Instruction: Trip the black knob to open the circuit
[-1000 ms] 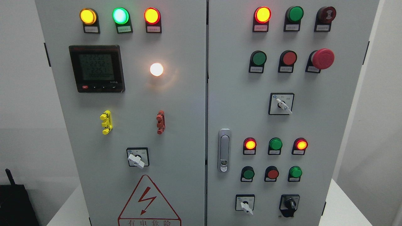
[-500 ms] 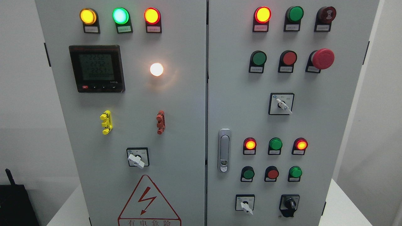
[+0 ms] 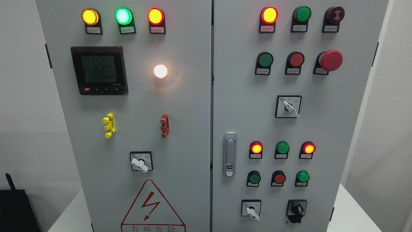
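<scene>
Hands both out of shot, state unknowable, black knob (image 3: 296, 209) btm right of cabinet door (image 3: 322, 129), pointer upright, untouched

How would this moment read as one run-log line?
hands: none in view | black knob: untouched, lower right of right door | step: not started

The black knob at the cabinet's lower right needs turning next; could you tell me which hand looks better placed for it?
Probably the right: the black knob sits low on the right-hand door, nearer where that arm enters. Neither hand is in view yet.

red e-stop (image 3: 330, 60) top rt, meter (image 3: 99, 70) upper left door.
</scene>
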Robot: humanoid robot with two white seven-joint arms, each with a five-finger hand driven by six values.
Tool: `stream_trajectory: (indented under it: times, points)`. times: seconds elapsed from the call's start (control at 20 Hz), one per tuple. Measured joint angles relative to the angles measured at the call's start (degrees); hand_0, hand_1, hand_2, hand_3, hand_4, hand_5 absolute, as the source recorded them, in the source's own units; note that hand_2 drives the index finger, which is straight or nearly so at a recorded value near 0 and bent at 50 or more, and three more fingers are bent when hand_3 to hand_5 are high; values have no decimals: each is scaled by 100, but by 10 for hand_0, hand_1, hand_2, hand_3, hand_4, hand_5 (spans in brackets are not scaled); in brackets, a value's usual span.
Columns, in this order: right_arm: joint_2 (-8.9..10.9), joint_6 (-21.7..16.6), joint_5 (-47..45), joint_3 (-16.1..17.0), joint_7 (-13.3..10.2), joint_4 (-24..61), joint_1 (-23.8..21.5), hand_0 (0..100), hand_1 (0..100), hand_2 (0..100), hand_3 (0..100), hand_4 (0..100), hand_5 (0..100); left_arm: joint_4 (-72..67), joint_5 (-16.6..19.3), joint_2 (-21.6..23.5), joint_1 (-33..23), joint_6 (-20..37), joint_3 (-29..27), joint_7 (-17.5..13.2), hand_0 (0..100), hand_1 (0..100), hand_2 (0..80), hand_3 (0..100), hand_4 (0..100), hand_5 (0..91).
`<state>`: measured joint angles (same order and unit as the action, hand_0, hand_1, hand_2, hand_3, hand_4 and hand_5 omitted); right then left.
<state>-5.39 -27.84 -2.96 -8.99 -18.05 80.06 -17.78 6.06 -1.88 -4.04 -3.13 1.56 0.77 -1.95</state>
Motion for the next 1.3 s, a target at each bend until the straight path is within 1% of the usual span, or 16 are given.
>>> stream_trajectory:
  times: [0.35,0.55,0.75,1.3]
  points:
    - [-1,368,-74,7,-19,643,-2,0,110,51,1000,1000,1000,0,0,0,0,0,0,0,120,389,0,0,0,0]
    - [-2,457,-82,7,-16,919,-2,0,93,51,1000,1000,1000,0,0,0,0,0,0,0,120,389,0,0,0,0]
    - [-2,632,-83,4,9,1224,10,0,87,50,1000,1000,1000,0,0,0,0,0,0,0,120,389,0,0,0,0]
    - [-1,1114,-104,-2,13,1734,216,0,77,52,1000,1000,1000,0,0,0,0,0,0,0,120,389,0,0,0,0]
